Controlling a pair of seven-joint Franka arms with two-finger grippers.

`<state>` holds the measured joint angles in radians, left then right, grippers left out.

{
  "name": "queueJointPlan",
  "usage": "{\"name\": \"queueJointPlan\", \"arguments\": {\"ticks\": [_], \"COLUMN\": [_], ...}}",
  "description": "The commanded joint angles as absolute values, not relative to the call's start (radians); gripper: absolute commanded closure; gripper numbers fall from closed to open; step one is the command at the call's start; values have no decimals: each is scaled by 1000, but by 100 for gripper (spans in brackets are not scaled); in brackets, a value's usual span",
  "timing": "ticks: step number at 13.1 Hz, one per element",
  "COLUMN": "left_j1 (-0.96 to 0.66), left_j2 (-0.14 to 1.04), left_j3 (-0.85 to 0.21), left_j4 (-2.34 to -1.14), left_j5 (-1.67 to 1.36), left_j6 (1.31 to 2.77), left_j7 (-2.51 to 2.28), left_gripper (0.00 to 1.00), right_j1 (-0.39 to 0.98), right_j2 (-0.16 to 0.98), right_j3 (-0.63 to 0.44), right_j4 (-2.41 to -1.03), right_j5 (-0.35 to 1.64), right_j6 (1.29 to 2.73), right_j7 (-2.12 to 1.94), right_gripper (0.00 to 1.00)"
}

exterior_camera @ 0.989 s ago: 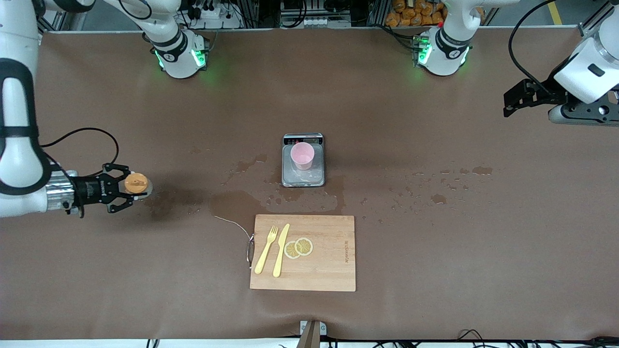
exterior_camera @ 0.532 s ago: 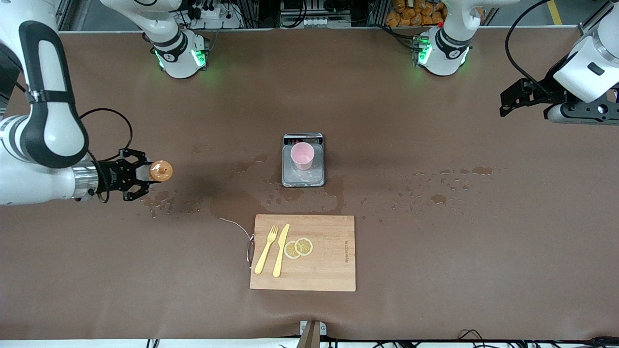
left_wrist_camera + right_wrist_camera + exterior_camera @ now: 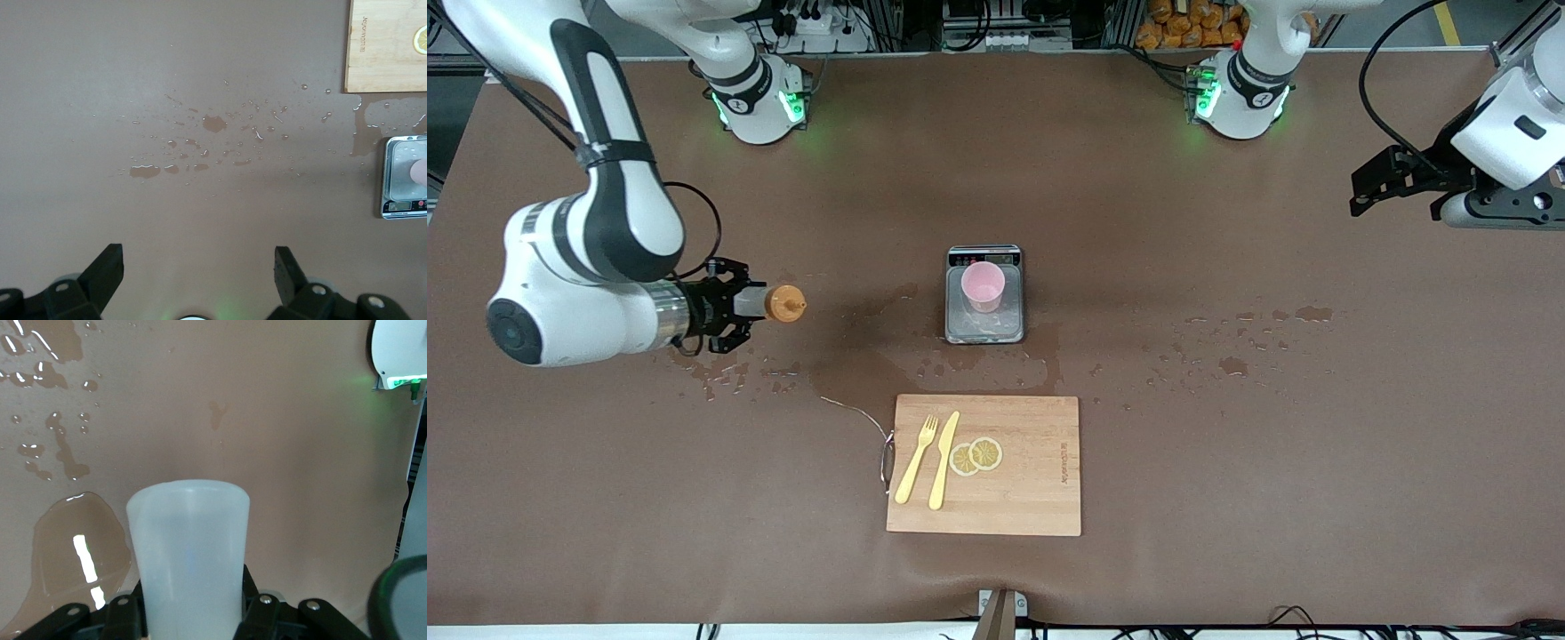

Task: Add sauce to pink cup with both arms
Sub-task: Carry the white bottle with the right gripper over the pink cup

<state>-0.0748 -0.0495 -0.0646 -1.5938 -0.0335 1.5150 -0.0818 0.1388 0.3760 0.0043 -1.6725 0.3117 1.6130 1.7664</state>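
The sauce sits clamped between the right gripper fingers; left gripper fingers spread apart.

Both arms are chunky glossy white shells with dark grey bands at the joints and loose black cables looping off them. Round white bases glow green. The wrists end in black skeletal grippers, with small silver screws showing near the fingers.

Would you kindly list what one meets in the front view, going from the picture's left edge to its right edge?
Right gripper → sauce bottle → fork → knife → pink cup on the scale → left gripper.
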Motion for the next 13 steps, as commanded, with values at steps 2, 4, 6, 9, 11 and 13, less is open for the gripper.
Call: {"name": "queueJointPlan", "arguments": {"ticks": [2, 4, 6, 9, 11, 13], "left_j1": [-72, -72, -74, -72, -75, -78], "left_j2": [-54, -52, -52, -52, -57, -58], "left_j3": [-67, -67, -67, -67, -69, -69], "left_j4": [-1586, -1586, -1588, -1589, -1589, -1591], "left_j5": [-54, -46, -45, -44, -44, -44], "left_j6": [1519, 1531, 1536, 1540, 1539, 1539], "left_j7": [-78, -78, -78, -78, -80, -81], "left_gripper": [0, 0, 0, 0, 0, 0], "right_j1": [241, 299, 337, 396, 437, 469], "right_j2": [331, 333, 333, 342, 345, 362], "right_j3": [-2, -2, -2, -2, -2, 0], "right_j4": [-1704, -1704, -1703, -1695, -1687, -1654], "right_j5": [191, 144, 126, 80, 69, 32], "right_j6": [1611, 1591, 1569, 1546, 1525, 1479], "right_j7": [1946, 2037, 2098, 2201, 2255, 2311], "right_gripper": [50, 52, 52, 53, 53, 53]}}
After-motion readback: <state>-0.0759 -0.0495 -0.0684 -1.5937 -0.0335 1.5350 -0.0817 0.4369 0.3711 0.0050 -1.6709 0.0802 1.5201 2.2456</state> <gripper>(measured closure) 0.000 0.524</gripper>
